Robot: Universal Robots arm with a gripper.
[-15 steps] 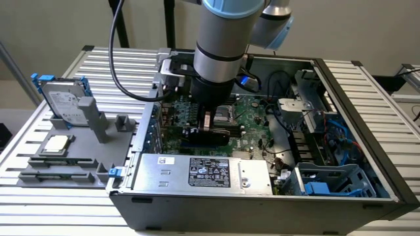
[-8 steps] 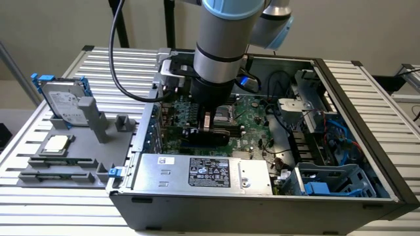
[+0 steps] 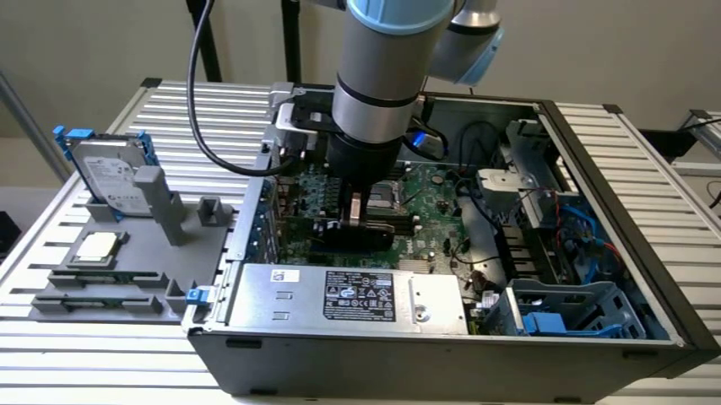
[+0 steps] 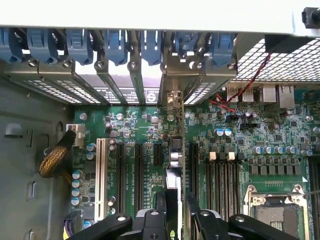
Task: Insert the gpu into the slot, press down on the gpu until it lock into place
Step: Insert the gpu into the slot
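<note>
In the exterior view, the arm (image 3: 377, 93) reaches down into the open computer case (image 3: 631, 337) on the slatted tabletop (image 3: 90, 363). The jaws are part open around the gpu (image 3: 351, 239), which stands on edge over the motherboard (image 3: 434, 202), just behind the silver power supply (image 3: 349, 295).

In the wrist view, the card is seen edge-on, with 2 fingers (image 4: 205, 222) on either side of it. The slot lies hidden beneath it, so I cannot tell whether it is seated.

It looks light and stiff, but fragile. The glossy shroud may slip, so the flat sides near the top edge, mid-length, seem the best place to hold it.
</note>
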